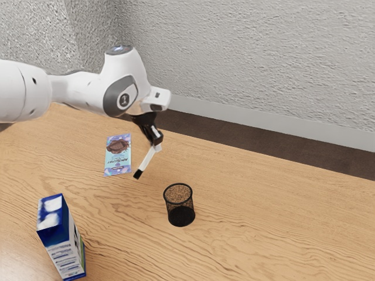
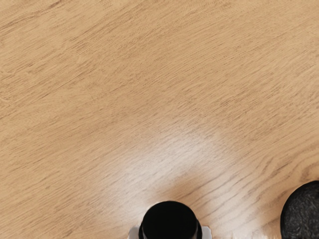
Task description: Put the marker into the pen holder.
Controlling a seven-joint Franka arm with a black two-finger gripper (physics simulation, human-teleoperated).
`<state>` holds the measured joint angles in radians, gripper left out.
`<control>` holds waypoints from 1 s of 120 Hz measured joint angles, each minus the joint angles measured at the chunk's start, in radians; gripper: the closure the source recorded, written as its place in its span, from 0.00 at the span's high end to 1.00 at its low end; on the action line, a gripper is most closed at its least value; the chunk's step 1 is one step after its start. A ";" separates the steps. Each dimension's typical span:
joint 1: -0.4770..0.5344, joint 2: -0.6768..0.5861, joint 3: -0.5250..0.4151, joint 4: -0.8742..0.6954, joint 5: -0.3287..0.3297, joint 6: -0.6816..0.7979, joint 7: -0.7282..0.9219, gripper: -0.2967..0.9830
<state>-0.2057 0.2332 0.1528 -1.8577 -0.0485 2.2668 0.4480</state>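
exterior view: bright | wrist view: white glare [image 2: 179, 152] on the table [image 2: 99, 74] (soft-edged, rather milky)

The arm [image 1: 88, 92] had smooth, glossy white casings with rounded edges, small dark spots dotting the thick section nearest the exterior view's left. A grey rounded panel [image 1: 111, 98] bore a dark disc [image 1: 123, 100] with a pale marking, and a grey-rimmed cap [image 1: 119, 50] topped the casing above the black claw [image 1: 157, 144].

can see a blue-and-white carton [image 1: 63, 240] upright at the exterior view's lower left, a pale blue and purple packet [image 1: 118, 161] flat left of centre, both on the wooden worktop [image 1: 281, 228]; behind, a rough grey wall [image 1: 252, 52] and dark floor [image 1: 275, 147].
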 joint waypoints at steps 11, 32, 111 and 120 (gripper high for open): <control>-0.014 -0.056 -0.058 -0.040 0.014 0.023 -0.030 0.15; -0.060 -0.040 -0.101 -0.041 0.020 0.085 -0.088 0.16; -0.079 -0.072 -0.102 -0.114 0.009 0.152 -0.212 0.19; -0.084 -0.066 -0.103 -0.119 0.009 0.155 -0.222 0.19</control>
<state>-0.2900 0.1669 0.0493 -1.9770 -0.0399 2.4220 0.2259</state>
